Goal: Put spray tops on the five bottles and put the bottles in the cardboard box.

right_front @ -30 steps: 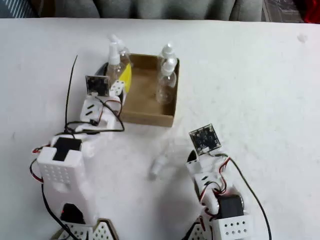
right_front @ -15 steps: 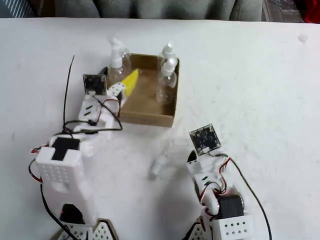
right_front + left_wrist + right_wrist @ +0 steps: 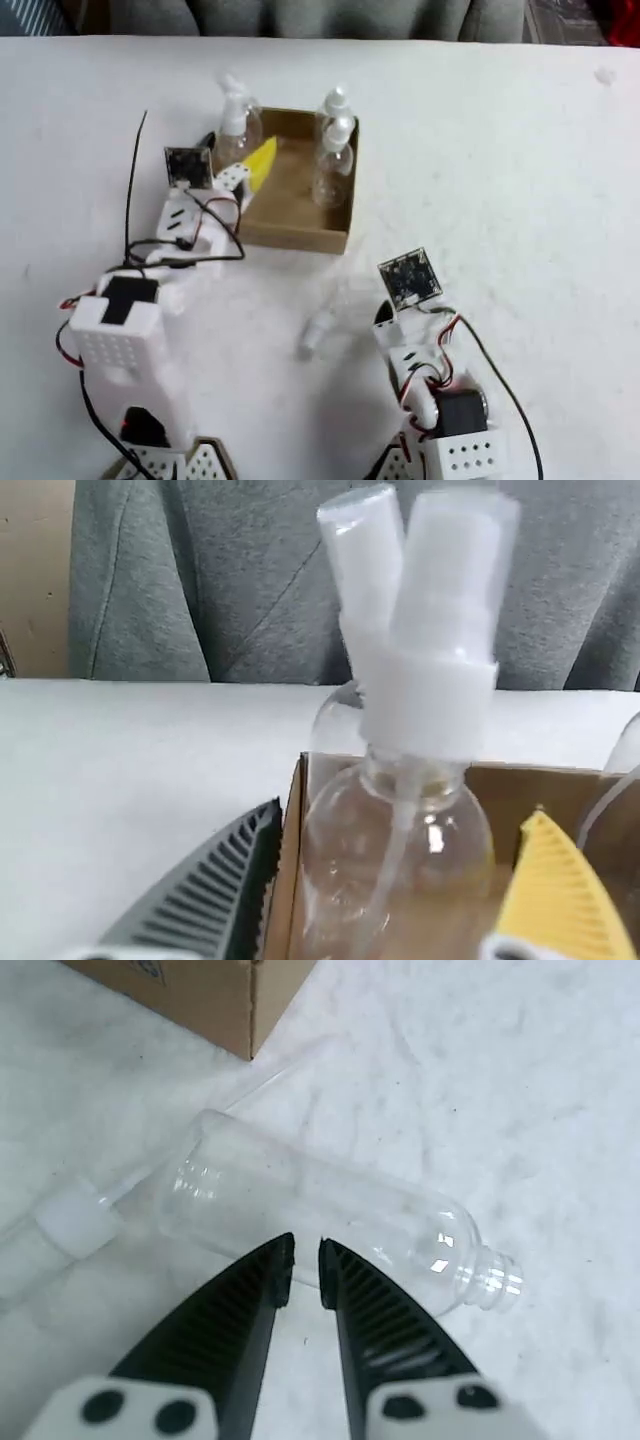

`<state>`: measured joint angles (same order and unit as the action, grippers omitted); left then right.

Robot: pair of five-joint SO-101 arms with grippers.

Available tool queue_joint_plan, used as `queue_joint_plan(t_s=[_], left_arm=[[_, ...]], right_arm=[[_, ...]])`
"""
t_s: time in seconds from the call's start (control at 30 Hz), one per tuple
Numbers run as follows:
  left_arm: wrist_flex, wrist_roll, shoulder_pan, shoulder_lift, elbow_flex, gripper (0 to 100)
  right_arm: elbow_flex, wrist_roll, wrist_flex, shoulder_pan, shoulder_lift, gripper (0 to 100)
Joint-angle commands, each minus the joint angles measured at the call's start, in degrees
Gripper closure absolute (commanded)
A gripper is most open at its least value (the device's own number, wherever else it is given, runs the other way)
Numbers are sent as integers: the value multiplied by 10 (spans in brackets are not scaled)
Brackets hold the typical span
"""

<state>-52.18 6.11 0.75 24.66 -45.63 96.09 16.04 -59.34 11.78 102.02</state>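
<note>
The cardboard box (image 3: pixel 290 215) holds two capped bottles (image 3: pixel 333 150) at its right side and two more (image 3: pixel 236 115) at its far left corner. My left gripper (image 3: pixel 240 172) is open around that corner. In the left wrist view the nearest capped bottle (image 3: pixel 400 830) stands between the grey finger (image 3: pixel 215 895), outside the box wall (image 3: pixel 290 860), and the yellow finger (image 3: pixel 550 900) inside. An uncapped clear bottle (image 3: pixel 320 1205) lies on the table just beyond my right gripper (image 3: pixel 304 1252), which is shut and empty. A loose spray top (image 3: pixel 72 1225) lies beside that bottle.
The white table (image 3: pixel 520 160) is bare to the right of the box. The lying bottle (image 3: pixel 345 298) and spray top (image 3: pixel 316 333) rest between the two arms, in front of the box. A black cable (image 3: pixel 135 180) runs along the left arm.
My left gripper has opened: the yellow finger swung away from the capped bottle, which now stands free in the box corner. The right arm has not moved.
</note>
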Motion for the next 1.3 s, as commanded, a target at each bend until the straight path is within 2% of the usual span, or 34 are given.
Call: queue_joint_plan(t_s=[0.0, 0.07, 0.27, 0.43, 0.63, 1.0, 1.27], left_arm=[[5, 8, 3, -79, -20, 664], [11, 8, 3, -109, -40, 664], [109, 4, 2, -217, -97, 664], [148, 2, 2, -324, -183, 664], [207, -35, 5, -465, -281, 667], [484, -33, 7, -692, -350, 668], [577, -33, 8, -847, -444, 668]], right_arm=[[9, 6, -4, -7, -6, 982], [9, 6, -4, -7, -6, 982], [9, 6, -4, -7, -6, 982], [9, 6, -4, -7, -6, 982], [9, 6, -4, -7, -6, 982], [9, 6, -1, -24, -7, 981], [9, 6, -1, -24, -6, 981]])
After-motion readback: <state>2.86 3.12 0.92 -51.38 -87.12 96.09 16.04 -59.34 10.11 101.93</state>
